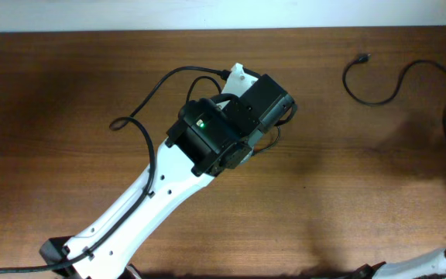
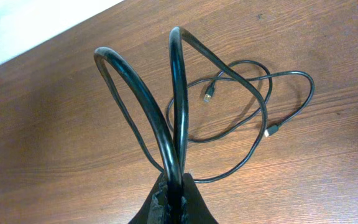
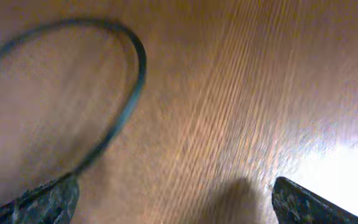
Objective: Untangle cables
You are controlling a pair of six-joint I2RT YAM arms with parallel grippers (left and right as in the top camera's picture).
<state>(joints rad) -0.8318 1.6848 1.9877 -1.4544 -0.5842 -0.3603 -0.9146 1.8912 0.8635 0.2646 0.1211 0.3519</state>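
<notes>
Left gripper point(image 2: 174, 200): ridged black jaws clamped on glossy round cables point(image 2: 178, 93), two tall arches; thinner loops at 1 o'clock. Right gripper point(image 3: 173, 202): jaws wide apart. Table point(image 2: 55, 155): brown wood-grain.

Table point(image 1: 53, 93) under me: dark brown wood, grain running lengthwise, fills nearly whole overhead view. White strip point(image 1: 207, 12) past far edge; wall or floor, cannot tell. Same strip upper left in my left wrist view. Soft shadows on wood. Glare point(image 3: 347, 168) on wood, right wrist view.
</notes>
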